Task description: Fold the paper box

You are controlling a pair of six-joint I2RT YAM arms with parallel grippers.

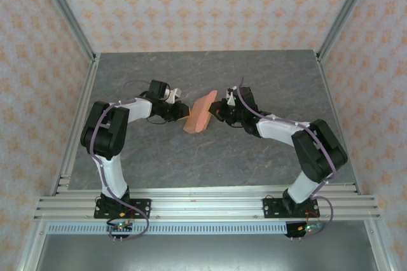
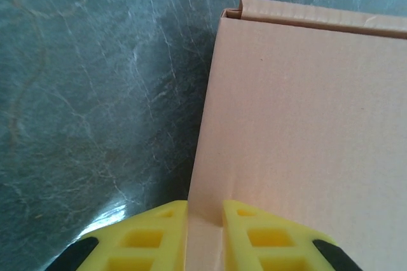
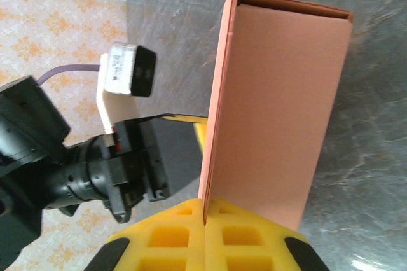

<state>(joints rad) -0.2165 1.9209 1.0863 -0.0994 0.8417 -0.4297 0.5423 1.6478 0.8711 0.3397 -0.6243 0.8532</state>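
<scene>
Right yellow jaws pinch the paper box (image 1: 200, 113); left ones opening beside it

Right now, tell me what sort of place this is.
Probably a lab test cell for robot handling: left arm and right arm bolted to an aluminium rail, a marbled table boxed in by patterned walls, with a paper box between them.

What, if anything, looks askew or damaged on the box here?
Nothing damaged. The paper box is held tilted between the left pincer and right pincer, only the right one shut on an edge; one corner flap sits slightly ajar.
</scene>
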